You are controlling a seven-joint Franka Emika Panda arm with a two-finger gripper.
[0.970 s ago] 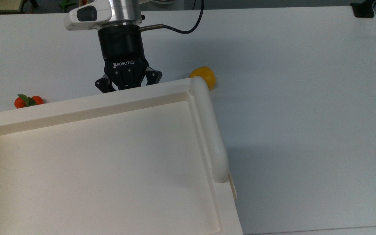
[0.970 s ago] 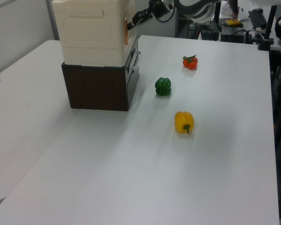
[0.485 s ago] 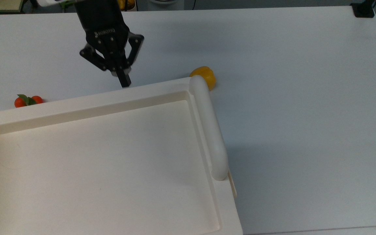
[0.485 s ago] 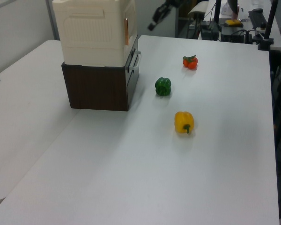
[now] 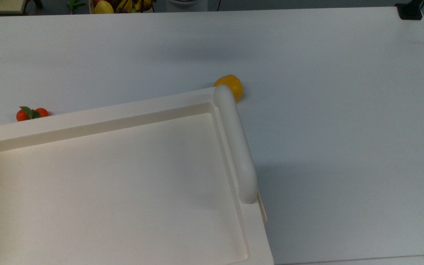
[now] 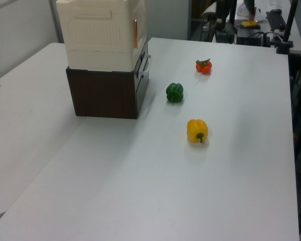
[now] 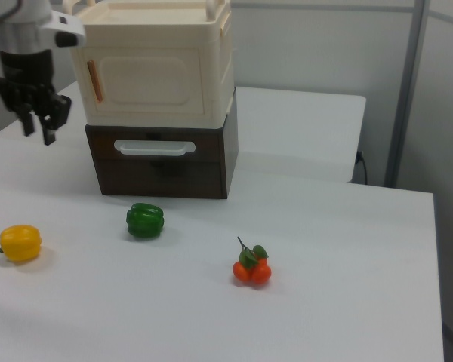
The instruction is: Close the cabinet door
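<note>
I see the cabinet door (image 7: 152, 77) flush on the cabinet (image 7: 157, 64); a light, stiff plastic panel, best pushed flat near its free edge. The gripper (image 7: 36, 121) hangs beside the desk's (image 7: 325, 302) far-left corner in the right view, jaws partly open and empty.

The cabinet (image 7: 155, 64) is cream with a thin orange strip (image 7: 95, 81); the base (image 7: 162, 162) under it is dark brown with a white handle (image 7: 153, 148); on the white table (image 6: 140, 175) lie a green pepper (image 7: 145, 220), a yellow pepper (image 7: 20, 243) and orange-red tomatoes (image 7: 251, 270) with green leaves; the gripper (image 7: 38, 102) is black.
</note>
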